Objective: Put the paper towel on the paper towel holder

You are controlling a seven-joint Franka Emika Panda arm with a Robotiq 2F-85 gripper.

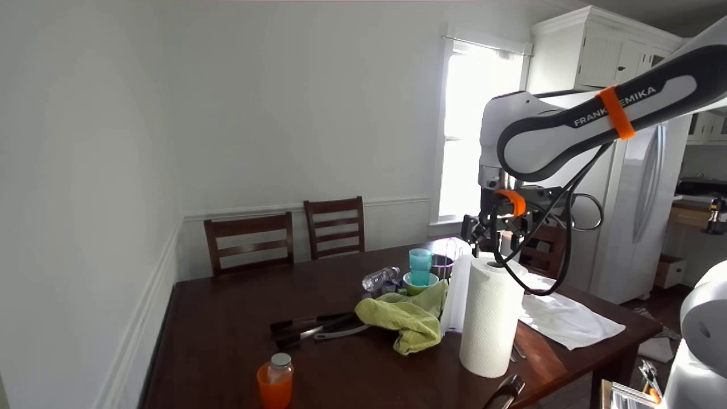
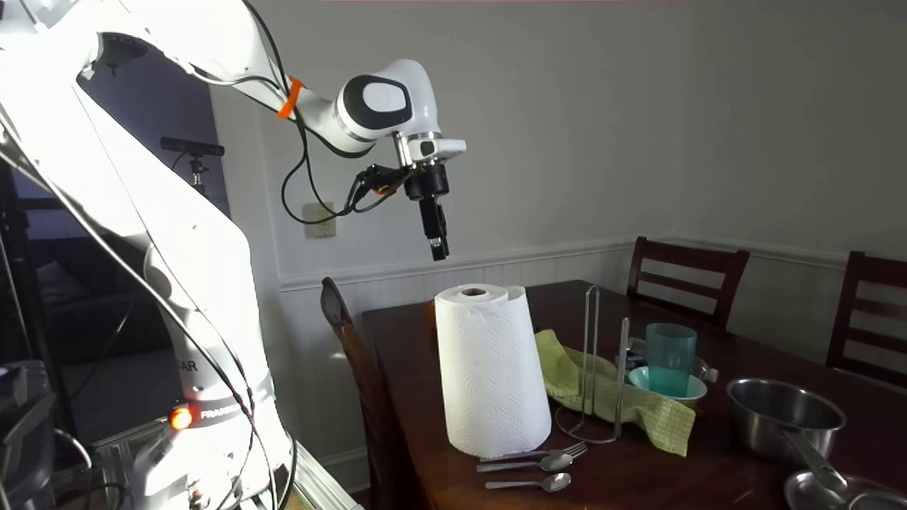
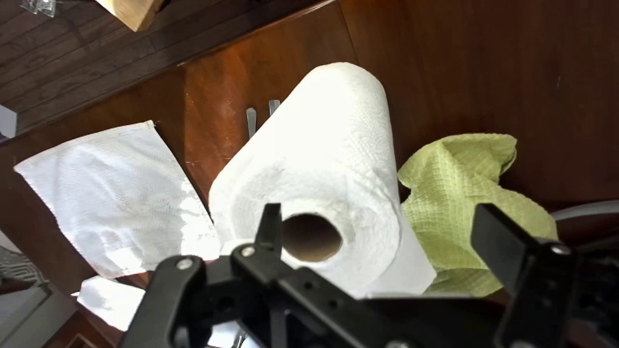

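The white paper towel roll stands upright on the dark table in both exterior views [image 1: 491, 326] [image 2: 492, 375], with a loose sheet hanging at its side. The wrist view shows the roll [image 3: 346, 121] from above, with its open cardboard core facing me. The wire paper towel holder [image 2: 622, 375] stands beside the roll, with a tall loop and a shorter rod and nothing on it. I cannot make it out in the wrist view. My gripper [image 3: 378, 215] is open and empty above the roll; it also shows in both exterior views [image 1: 493, 241] [image 2: 439, 251]. It appears apart from the roll.
A green cloth [image 2: 662, 421] lies behind the holder. A teal cup [image 2: 669, 358] in a bowl, a metal pot [image 2: 783, 418] and a plastic bottle [image 1: 380, 278] stand near. Spoons and a fork [image 2: 528, 485] lie by the roll. An orange cup [image 1: 275, 389] holds a jar.
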